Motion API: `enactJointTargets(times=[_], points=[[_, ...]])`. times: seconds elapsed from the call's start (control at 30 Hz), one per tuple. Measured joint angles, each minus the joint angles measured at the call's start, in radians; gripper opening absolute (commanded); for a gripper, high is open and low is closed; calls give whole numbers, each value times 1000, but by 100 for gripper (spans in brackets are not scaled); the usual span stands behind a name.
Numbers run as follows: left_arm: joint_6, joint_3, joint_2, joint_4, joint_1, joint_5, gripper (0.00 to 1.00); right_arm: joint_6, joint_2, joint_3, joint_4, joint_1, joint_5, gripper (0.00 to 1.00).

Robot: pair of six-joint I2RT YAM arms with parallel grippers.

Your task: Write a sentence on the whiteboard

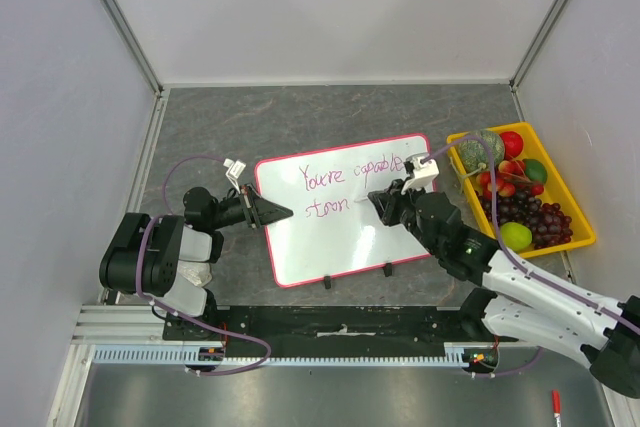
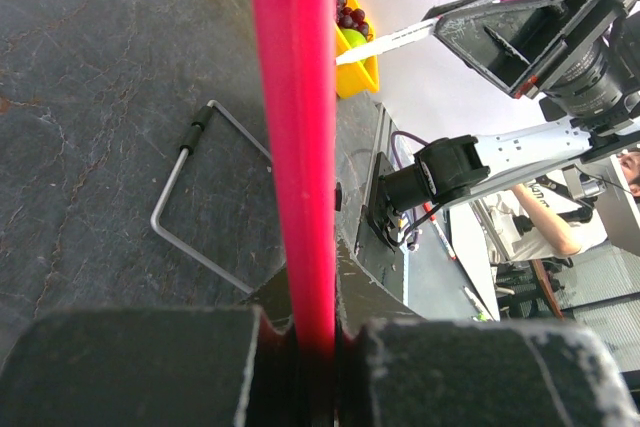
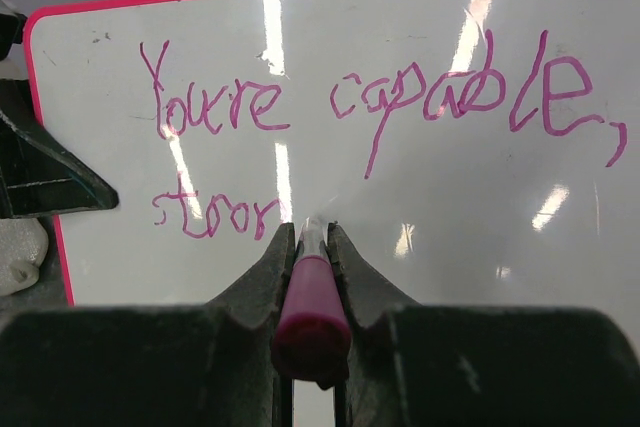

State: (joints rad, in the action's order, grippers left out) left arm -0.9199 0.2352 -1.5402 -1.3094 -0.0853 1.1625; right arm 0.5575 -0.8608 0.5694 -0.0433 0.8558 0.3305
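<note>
A dark grey, marbled desk fills the middle of the top view. Plain white wall panels enclose it at 9, 12 and 3 o'clock, joined by slim aluminium posts. At 6 o'clock an aluminium rail edges it. In the left wrist view, a white-shirted person sits beyond.

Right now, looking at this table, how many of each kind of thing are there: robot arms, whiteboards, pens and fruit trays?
Robot arms: 2
Whiteboard: 1
Pens: 2
Fruit tray: 1
Total: 6
</note>
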Motion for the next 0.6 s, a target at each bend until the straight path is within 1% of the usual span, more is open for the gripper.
enactJointTargets(times=[0.37, 0.6], points=[[0, 0, 0, 0, 0, 0, 2, 5, -41, 6, -39, -13, 3, 0], [0, -1, 0, 0, 0, 0, 2, 8, -55, 6, -61, -16, -30, 0]])
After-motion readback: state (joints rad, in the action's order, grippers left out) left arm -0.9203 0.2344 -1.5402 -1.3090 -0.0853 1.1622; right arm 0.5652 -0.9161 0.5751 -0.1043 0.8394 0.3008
